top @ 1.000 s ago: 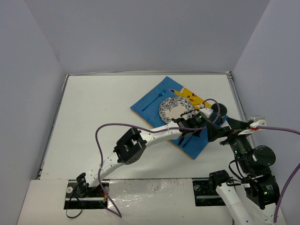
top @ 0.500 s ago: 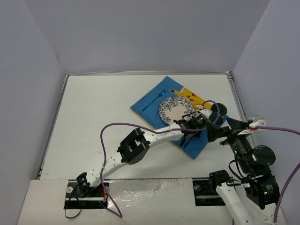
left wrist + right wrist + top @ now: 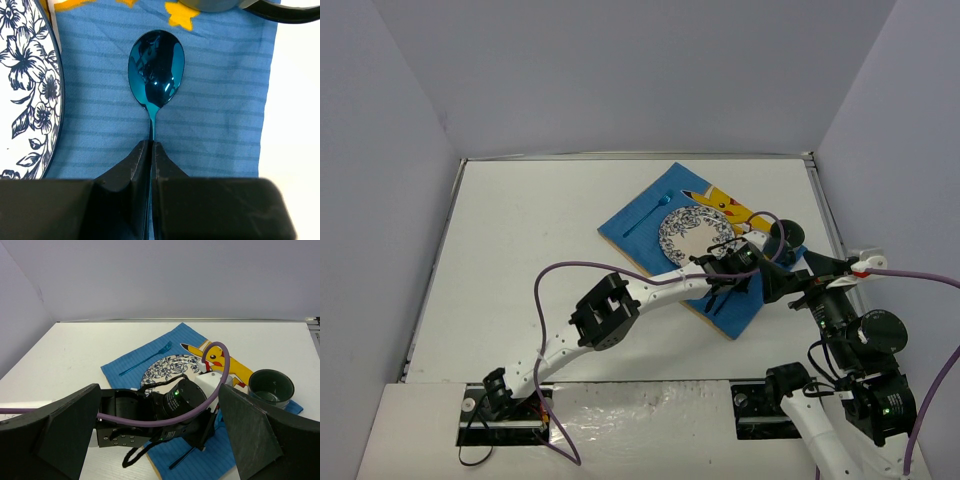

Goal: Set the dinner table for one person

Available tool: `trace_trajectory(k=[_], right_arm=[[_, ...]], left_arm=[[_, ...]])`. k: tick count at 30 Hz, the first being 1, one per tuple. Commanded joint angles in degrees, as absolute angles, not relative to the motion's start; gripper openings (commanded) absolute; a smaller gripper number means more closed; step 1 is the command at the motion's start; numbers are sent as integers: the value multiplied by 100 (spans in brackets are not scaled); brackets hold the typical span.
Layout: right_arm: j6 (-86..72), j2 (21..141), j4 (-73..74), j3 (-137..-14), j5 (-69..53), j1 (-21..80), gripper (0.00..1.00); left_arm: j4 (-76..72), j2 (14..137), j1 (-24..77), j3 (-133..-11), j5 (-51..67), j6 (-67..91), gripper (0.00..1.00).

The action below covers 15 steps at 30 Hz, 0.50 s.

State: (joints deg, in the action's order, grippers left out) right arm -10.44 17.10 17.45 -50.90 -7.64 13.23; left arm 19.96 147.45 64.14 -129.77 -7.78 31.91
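Note:
The dinner table [image 3: 520, 230] is a white tabletop carrying a blue placemat [image 3: 630, 228] with a yellow cartoon figure. On the mat lie a blue-flowered plate [image 3: 688, 235] and, left of it, a blue fork [image 3: 648, 214]. Right of the plate my left gripper [image 3: 151, 145] is shut on the thin handle of a shiny blue spoon [image 3: 156, 67]. The spoon's bowl points away over the mat, between the plate [image 3: 25, 85] and the mat's right edge. My right gripper [image 3: 159, 387] is open and holds nothing. It hovers just right of the left wrist.
A dark green cup [image 3: 786, 235] stands at the mat's right corner, just beyond the spoon's bowl. A purple cable [image 3: 570, 270] loops over the left arm. Grey walls close in the table on three sides.
The left arm's elbow has shifted a little to the right, and its gripper with the spoon has barely moved. The right arm has stayed still.

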Motion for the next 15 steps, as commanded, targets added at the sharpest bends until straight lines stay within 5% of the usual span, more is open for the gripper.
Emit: trace_trajectory(k=[1, 6, 15], right_arm=[[-1002, 1828, 1389, -5069, -755, 1371, 100], [-993, 1802, 1389, -5054, -756, 1371, 100], [-911, 1764, 1383, -5148, -724, 1371, 100]], left_arm=[[1855, 14467, 6445, -12827, -761, 3221, 0], [1801, 14368, 6451, -12716, -731, 3146, 7], [1576, 13798, 6451, -12254, -1026, 3038, 43]])
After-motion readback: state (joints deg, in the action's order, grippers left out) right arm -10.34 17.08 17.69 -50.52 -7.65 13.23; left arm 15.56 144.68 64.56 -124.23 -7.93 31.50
